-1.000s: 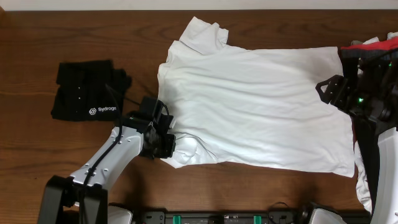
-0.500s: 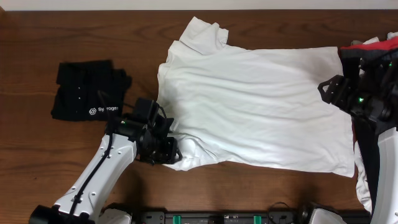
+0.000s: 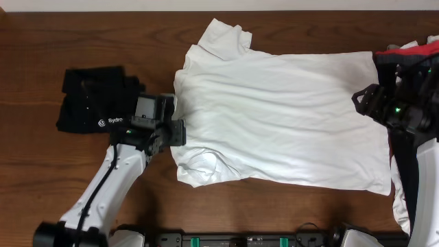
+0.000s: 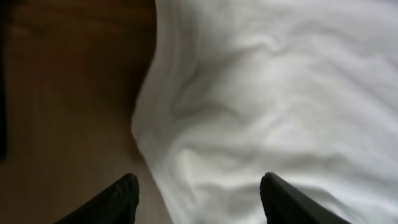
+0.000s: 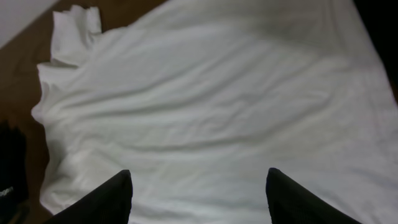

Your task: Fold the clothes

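Note:
The white T-shirt (image 3: 281,116) lies spread flat across the table, collar side to the left, one sleeve (image 3: 223,38) sticking out at the far edge. Its near-left sleeve (image 3: 202,165) lies bunched in on the body. My left gripper (image 3: 178,132) hovers open at the shirt's left edge; in the left wrist view the gripper (image 4: 199,193) straddles the shirt's edge (image 4: 155,143) with nothing held. My right gripper (image 3: 361,101) hangs open over the shirt's right side. In the right wrist view that gripper (image 5: 199,190) is above the white fabric (image 5: 217,106), apart from it.
A folded black shirt with white lettering (image 3: 96,106) sits left of the T-shirt, close behind my left arm. A heap of red, white and black garments (image 3: 411,51) lies at the right edge under my right arm. Bare wood (image 3: 274,206) runs along the front.
My left gripper has opened, let go of the near-left sleeve and moved away from the front edge to the shirt's left edge. The right arm has hardly moved.

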`<action>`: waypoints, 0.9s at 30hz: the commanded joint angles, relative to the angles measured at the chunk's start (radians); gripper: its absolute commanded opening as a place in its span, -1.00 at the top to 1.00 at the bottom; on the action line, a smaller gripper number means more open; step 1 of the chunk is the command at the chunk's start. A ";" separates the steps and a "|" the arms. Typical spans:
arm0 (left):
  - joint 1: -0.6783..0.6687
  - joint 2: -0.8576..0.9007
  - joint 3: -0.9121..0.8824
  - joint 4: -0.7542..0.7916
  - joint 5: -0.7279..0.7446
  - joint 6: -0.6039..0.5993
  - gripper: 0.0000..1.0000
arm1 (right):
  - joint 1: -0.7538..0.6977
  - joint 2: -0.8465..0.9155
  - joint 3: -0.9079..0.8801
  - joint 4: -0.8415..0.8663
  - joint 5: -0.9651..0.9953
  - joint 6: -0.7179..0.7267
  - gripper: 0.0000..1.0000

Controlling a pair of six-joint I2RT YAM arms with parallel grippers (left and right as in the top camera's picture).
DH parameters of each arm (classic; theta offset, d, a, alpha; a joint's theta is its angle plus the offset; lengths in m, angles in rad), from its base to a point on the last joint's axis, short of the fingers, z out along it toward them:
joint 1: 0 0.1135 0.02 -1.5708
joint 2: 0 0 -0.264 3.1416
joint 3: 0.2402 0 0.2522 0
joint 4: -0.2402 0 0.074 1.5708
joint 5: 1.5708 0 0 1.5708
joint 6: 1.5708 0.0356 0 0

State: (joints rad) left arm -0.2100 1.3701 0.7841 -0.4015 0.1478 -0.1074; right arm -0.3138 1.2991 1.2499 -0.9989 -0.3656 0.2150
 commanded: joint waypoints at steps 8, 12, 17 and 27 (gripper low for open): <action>0.004 0.273 0.004 0.066 -0.056 0.028 0.53 | 0.035 0.157 -0.037 -0.045 0.004 -0.037 -0.35; 0.004 0.270 0.004 -0.024 -0.093 0.016 0.88 | 0.037 0.212 -0.045 -0.045 0.023 -0.049 -0.35; 0.004 0.270 0.004 -0.063 -0.142 0.017 0.88 | 0.047 0.279 -0.084 -0.016 0.109 -0.052 -0.34; 0.004 0.270 0.006 -0.051 -0.142 0.017 0.48 | 0.068 0.433 -0.186 0.106 0.108 -0.018 0.42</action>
State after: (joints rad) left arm -0.2085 1.6287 0.7975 -0.4454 0.0406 -0.0887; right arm -0.2626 1.6978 1.0851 -0.9138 -0.2665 0.1783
